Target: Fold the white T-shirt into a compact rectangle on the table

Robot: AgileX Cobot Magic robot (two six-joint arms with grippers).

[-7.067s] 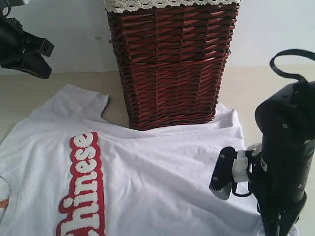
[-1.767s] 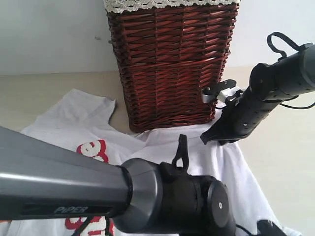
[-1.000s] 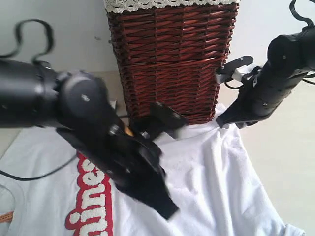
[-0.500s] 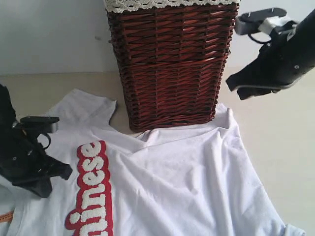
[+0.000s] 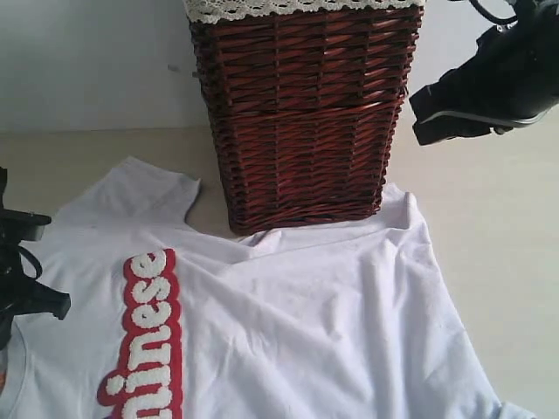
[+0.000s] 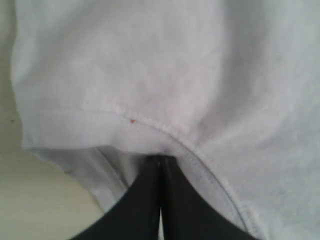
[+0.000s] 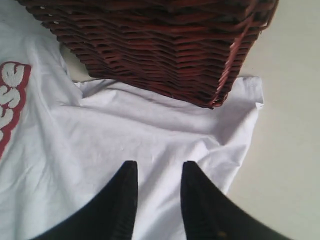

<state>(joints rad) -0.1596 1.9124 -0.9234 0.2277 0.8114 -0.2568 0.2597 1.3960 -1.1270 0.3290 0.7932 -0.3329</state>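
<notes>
2 pincers differ: the left pincer (image 6: 160,159), closed on a seam of the white T-shirt (image 5: 306,323) lying rumpled on the counter (image 5: 498,244) against the basket (image 5: 301,113), should draw the cloth flat and clear, while the right pincer (image 7: 159,167) hovers, jaws apart, empty.

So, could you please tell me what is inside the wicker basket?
Only the lace-trimmed liner shows at the rim of the wicker basket; the interior is hidden by its woven walls.
</notes>
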